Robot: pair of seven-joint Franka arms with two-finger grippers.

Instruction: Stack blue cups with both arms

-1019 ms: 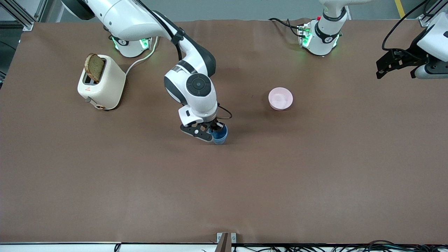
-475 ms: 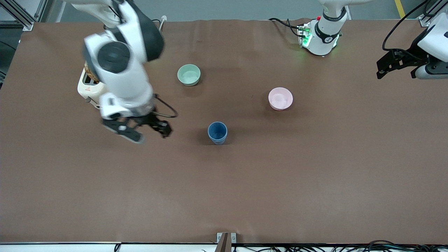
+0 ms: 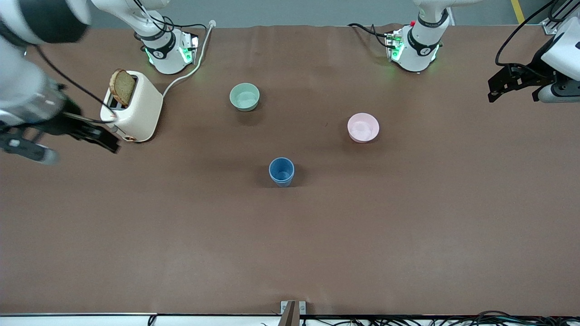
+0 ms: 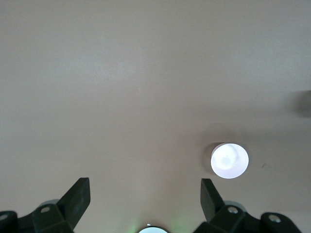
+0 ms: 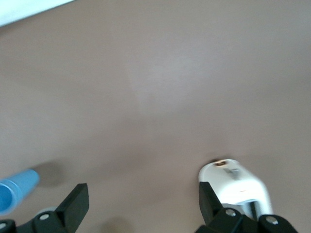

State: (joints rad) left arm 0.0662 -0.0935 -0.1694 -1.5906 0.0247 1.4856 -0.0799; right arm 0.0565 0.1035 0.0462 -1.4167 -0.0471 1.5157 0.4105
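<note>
A blue cup [image 3: 281,171] stands upright near the table's middle, nearer the front camera than both bowls. No second blue cup shows apart from it, and I cannot tell whether one is nested inside. My right gripper [image 3: 65,146] is open and empty, up at the right arm's end of the table beside the toaster. Its wrist view shows its open fingers [image 5: 75,201] with the blue cup [image 5: 17,189] at the frame edge. My left gripper [image 3: 521,90] is open and empty, and that arm waits over the left arm's end of the table; its fingers [image 4: 77,199] stand wide apart.
A cream toaster [image 3: 131,108] with a bread slice [image 3: 123,87] stands near the right arm's base; it also shows in the right wrist view [image 5: 238,182]. A pale green bowl [image 3: 244,97] and a pink bowl [image 3: 363,127] sit farther from the camera than the cup. The pink bowl [image 4: 229,160] shows in the left wrist view.
My right gripper was at the blue cup, let go of it, and swung away to the right arm's end of the table, uncovering the green bowl. The left arm has not moved.
</note>
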